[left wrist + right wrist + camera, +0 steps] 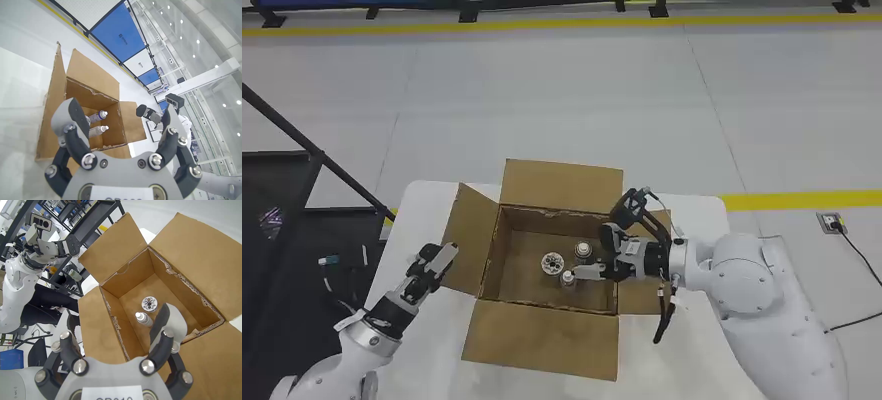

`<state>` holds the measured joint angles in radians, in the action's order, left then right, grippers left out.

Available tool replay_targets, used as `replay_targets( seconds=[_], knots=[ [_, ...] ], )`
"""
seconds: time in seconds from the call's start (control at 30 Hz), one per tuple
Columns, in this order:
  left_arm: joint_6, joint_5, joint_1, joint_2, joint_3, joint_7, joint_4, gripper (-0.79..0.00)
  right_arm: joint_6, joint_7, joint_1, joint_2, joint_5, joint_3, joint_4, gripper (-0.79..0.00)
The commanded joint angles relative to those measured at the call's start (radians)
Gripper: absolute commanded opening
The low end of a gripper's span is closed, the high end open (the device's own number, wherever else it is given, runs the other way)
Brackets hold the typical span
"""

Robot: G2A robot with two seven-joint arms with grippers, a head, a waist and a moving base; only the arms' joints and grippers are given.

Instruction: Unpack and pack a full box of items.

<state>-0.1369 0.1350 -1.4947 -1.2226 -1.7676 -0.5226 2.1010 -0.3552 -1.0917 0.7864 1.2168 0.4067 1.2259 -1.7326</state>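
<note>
An open cardboard box (564, 190) stands on the white table (427, 210) with all its flaps folded out. On its floor are a metal spool (553, 263) and two white-capped bottles (568, 278), upright in the right wrist view. That view shows the spool (149, 303) and one bottle (143, 318). In the left wrist view, both bottles (98, 115) are visible. My right gripper (604, 255) hangs open over the box's right side, above the items, holding nothing. My left gripper (437, 260) is open and empty, outside the left flap.
The box's front flap (542, 340) lies flat towards the table's near edge. A black frame and mat (282, 220) stand left of the table. Bare table shows left of the box and at the right corner (702, 210).
</note>
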Motion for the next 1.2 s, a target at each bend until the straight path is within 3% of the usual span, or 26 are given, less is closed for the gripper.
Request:
replay_targets(
  seconds=[0.0,0.13,0.23,0.47,0.77,1.17],
  knots=[
    [0.000,0.000,0.000,0.000,0.000,0.000,0.000,0.000,0.000,0.000,0.000,0.000,0.000,0.000,0.000,0.000],
    [0.000,0.000,0.000,0.000,0.000,0.000,0.000,0.000,0.007,-0.022,-0.030,0.008,0.087,-0.092,0.014,0.000],
    [0.026,-0.067,0.006,-0.003,0.010,0.024,-0.011,0.000,0.095,-0.048,-0.123,0.030,0.271,-0.242,0.061,0.000],
    [0.048,-0.109,0.015,-0.002,0.009,0.041,-0.023,0.000,0.292,0.003,-0.318,0.110,0.432,-0.484,0.309,0.000],
    [0.048,-0.109,0.015,-0.002,0.009,0.041,-0.023,0.000,0.370,0.013,-0.451,0.187,0.420,-0.586,0.578,0.000],
    [0.048,-0.109,0.015,-0.002,0.009,0.041,-0.023,0.000,0.452,0.007,-0.477,0.247,0.466,-0.651,0.735,0.000]
  ],
)
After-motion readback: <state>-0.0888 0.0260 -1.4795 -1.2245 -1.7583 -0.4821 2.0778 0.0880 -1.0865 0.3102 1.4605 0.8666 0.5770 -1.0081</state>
